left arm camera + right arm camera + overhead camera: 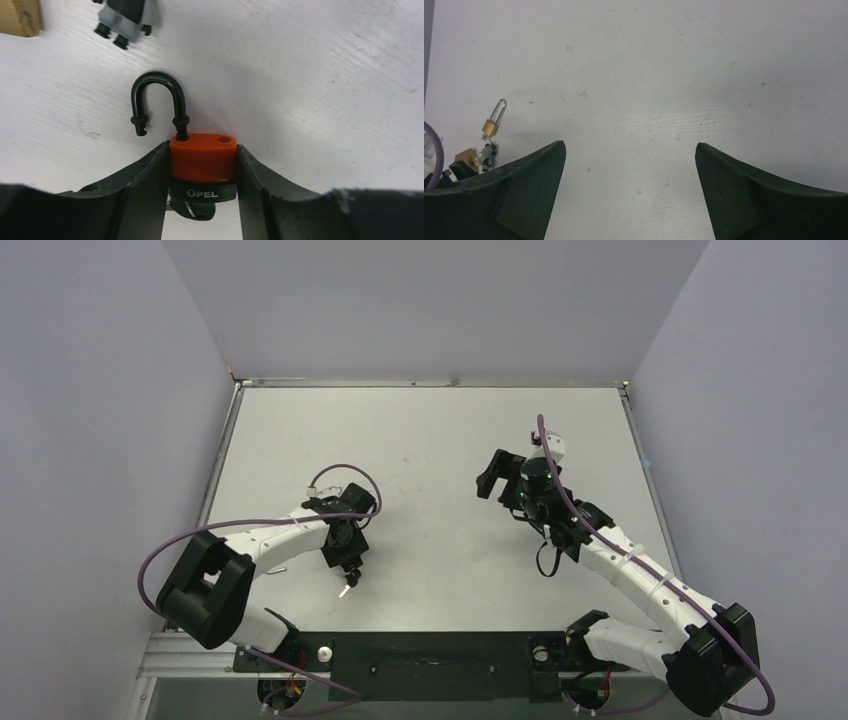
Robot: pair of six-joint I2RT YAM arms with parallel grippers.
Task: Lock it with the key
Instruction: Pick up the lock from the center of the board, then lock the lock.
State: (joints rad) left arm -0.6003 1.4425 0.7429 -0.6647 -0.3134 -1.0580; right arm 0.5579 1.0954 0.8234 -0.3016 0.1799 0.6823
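Orange padlock: centre frame, clamped in our left gripper, shackle open.
Right gripper: apart, empty.
Risk: shackle push may twist padlock.

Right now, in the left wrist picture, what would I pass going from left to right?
brown block → grey thing → padlock
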